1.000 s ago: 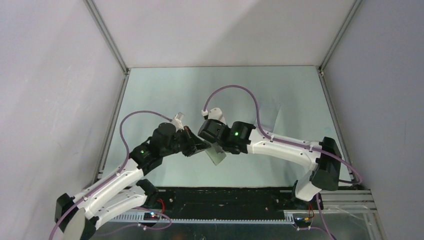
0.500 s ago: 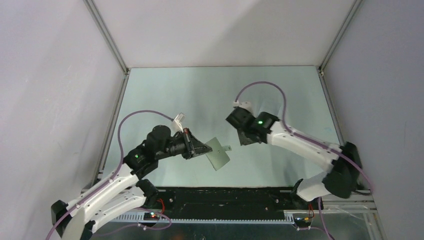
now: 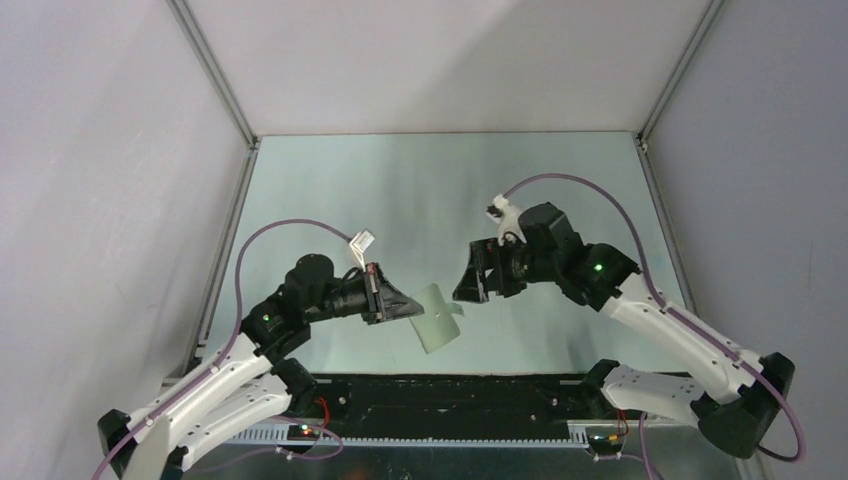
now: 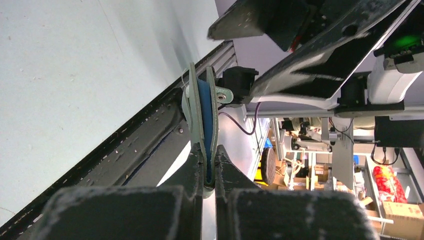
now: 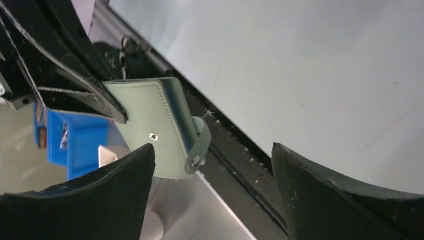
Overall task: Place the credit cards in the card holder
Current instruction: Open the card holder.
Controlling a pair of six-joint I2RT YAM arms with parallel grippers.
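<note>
The card holder, a grey-green wallet with a blue inside and a snap strap, hangs in the air above the table's near edge. My left gripper is shut on its folded end. In the left wrist view the holder stands edge-on between the left gripper's fingers. My right gripper is open, a short way right of the holder and not touching it. In the right wrist view the holder sits ahead of the wide-apart right gripper. No credit cards show in any view.
A pale green table stretches back to white walls with metal corner posts. A black rail runs along the table's near edge under the holder. A blue bin shows beyond the table edge in the right wrist view.
My right gripper has drawn back to the right, away from the holder, and opened wide. The left gripper keeps its hold, and the holder has shifted slightly toward the near edge.
</note>
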